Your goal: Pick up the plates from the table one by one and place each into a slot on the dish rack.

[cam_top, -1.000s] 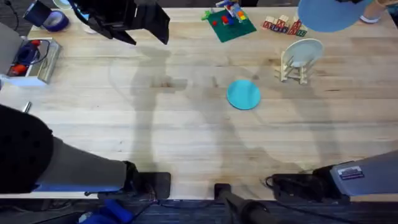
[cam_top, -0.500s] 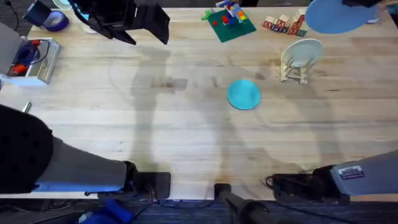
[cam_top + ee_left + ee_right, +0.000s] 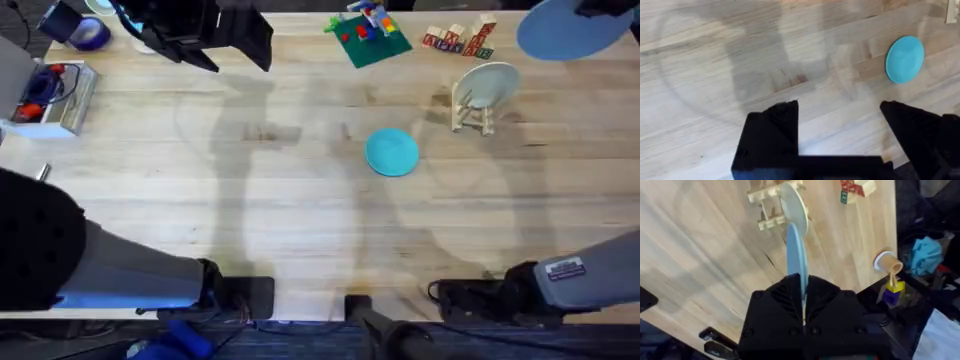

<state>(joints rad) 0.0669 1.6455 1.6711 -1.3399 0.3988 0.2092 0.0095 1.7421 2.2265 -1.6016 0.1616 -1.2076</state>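
Observation:
A teal plate lies flat on the table, right of the middle; the left wrist view has the same teal plate far beyond my fingers. The dish rack stands at the back right with a cream-white plate upright in it. My right gripper hangs high above the back right corner, shut on the pale blue plate. In the right wrist view this pale blue plate stands edge-on in my right gripper, with the dish rack below. My left gripper is open and holds nothing, high over the back left.
A green board with coloured blocks and wooden letter blocks sit along the back edge near the rack. A tape roll and a box lie at the far left. The table's middle and front show bare wood.
The pale blue plate in my right gripper has drifted to the right, past the rack. The teal plate, the rack and the left arm have not moved.

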